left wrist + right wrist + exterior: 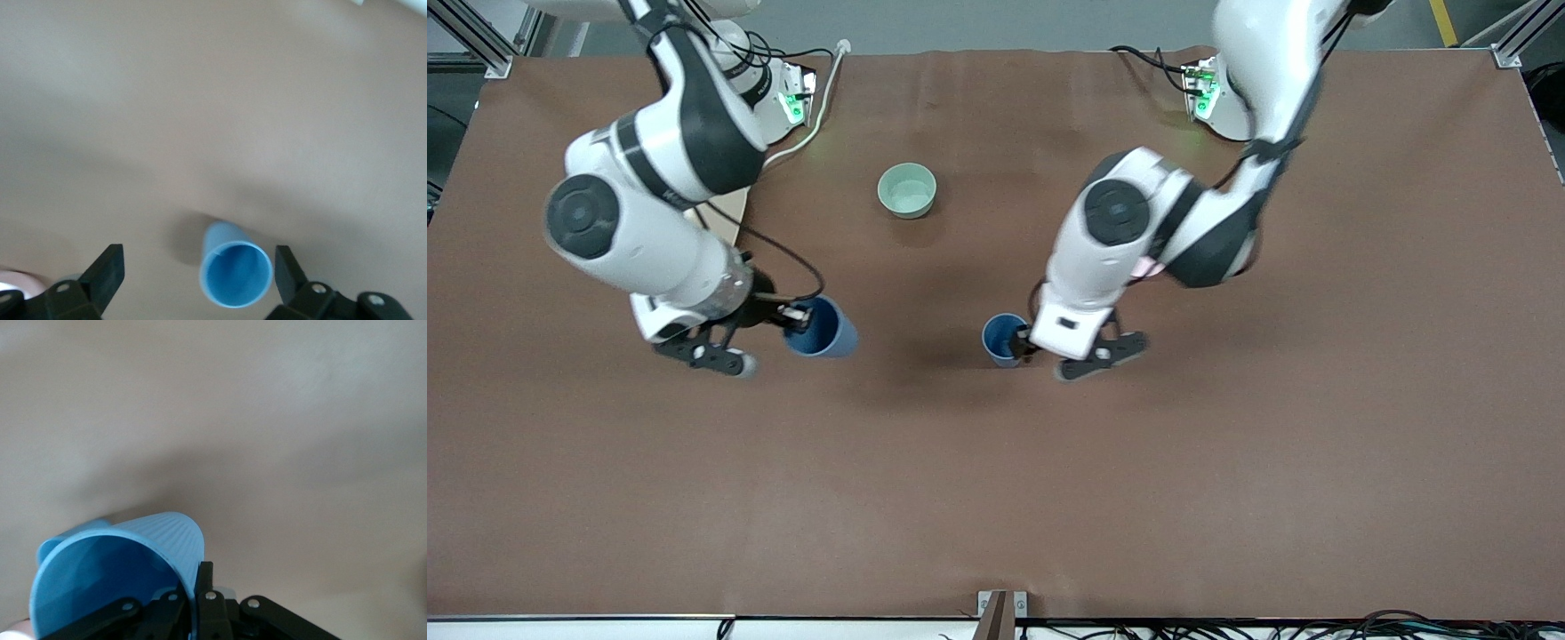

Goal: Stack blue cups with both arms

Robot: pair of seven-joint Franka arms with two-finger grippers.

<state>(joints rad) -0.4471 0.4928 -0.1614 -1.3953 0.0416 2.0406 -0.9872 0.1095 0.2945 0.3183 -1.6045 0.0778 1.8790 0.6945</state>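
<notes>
One blue cup point(1003, 340) stands upright on the brown table, near the middle. My left gripper point(1021, 343) is well above it, open. In the left wrist view this cup point(235, 275) sits between the spread fingers point(107, 270), closer to one of them and touching neither. My left gripper point(198, 267) holds nothing. The other blue cup point(823, 329) hangs tilted toward the right arm's end of the table, with my right gripper point(795, 317) shut on its rim. The right wrist view shows that cup point(120, 563) with its wall pinched by my right gripper point(199, 587).
A pale green bowl point(907, 190) stands farther from the front camera than both cups, between the arms. A pink shape point(1144, 267) peeks out under the left arm. A beige object point(727, 216) lies under the right arm. Cables run by both bases.
</notes>
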